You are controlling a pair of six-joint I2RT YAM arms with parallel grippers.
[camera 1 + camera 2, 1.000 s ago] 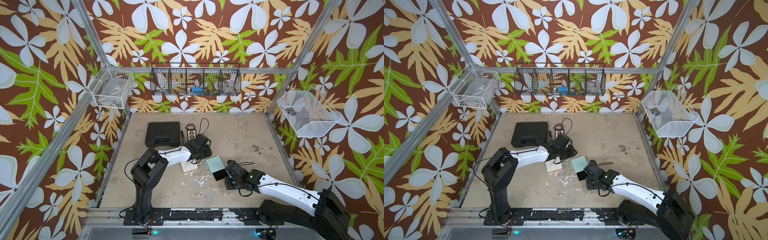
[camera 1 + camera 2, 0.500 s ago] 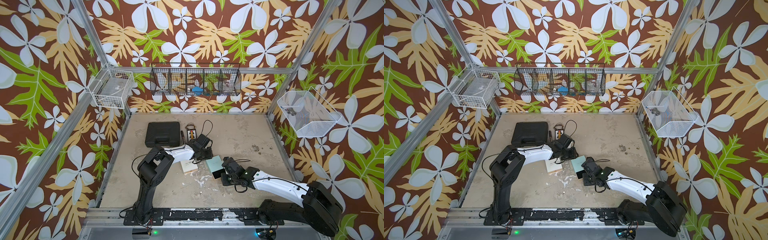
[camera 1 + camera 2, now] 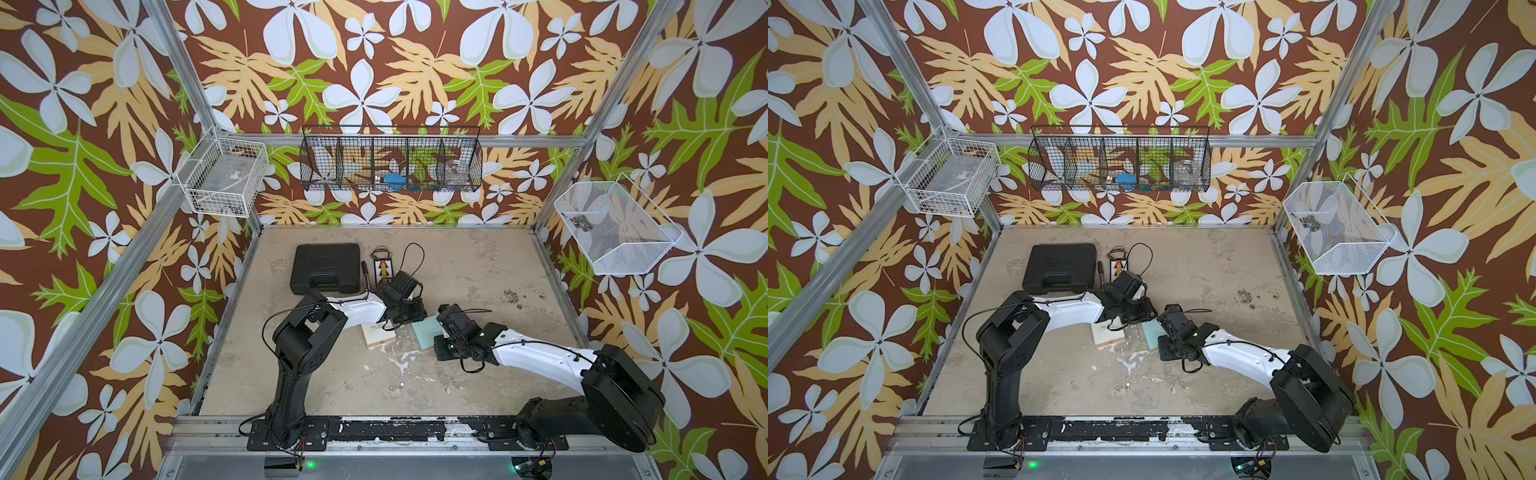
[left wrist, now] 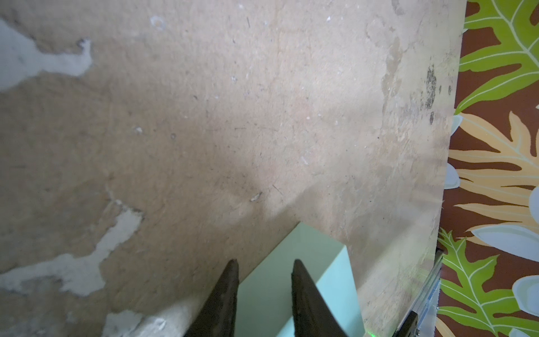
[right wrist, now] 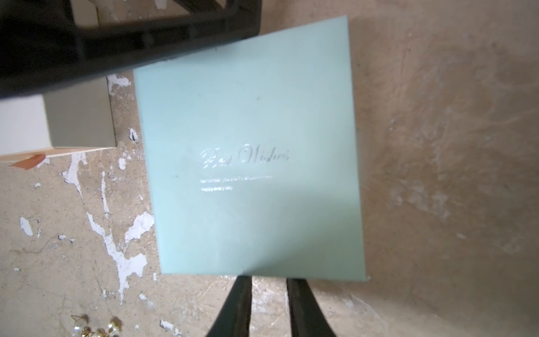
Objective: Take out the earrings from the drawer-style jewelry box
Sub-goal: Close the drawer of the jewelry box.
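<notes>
The drawer-style jewelry box (image 3: pixel 426 332) (image 3: pixel 1152 332) is mint green, lettered "Best Wishes" (image 5: pixel 250 146), and lies flat mid-table. My left gripper (image 3: pixel 410 314) (image 4: pixel 264 261) straddles one corner of the box (image 4: pixel 320 248), and the lid shows between its fingers. My right gripper (image 3: pixel 441 337) (image 5: pixel 268 278) stands at the opposite edge, its fingers a narrow gap apart over bare table and their tips hidden by that edge. The earrings (image 3: pixel 392 388) (image 3: pixel 1177 388) (image 5: pixel 96 328), tiny shiny beads in pairs, lie on the table toward the front, outside the box.
A cream box (image 3: pixel 378 334) (image 5: pixel 58 122) with an orange tab lies just left of the mint one. A black case (image 3: pixel 326 268) and a small wired device (image 3: pixel 384 268) sit at the back. Wire baskets (image 3: pixel 222 183) (image 3: pixel 390 164) (image 3: pixel 615 228) hang on the walls. White paint flecks (image 5: pixel 128 262) mark the table.
My right gripper has slid a little left and back, up to the box's edge, and its fingers have narrowed slightly. The left arm's elbow has shifted right; its gripper stays at the box.
</notes>
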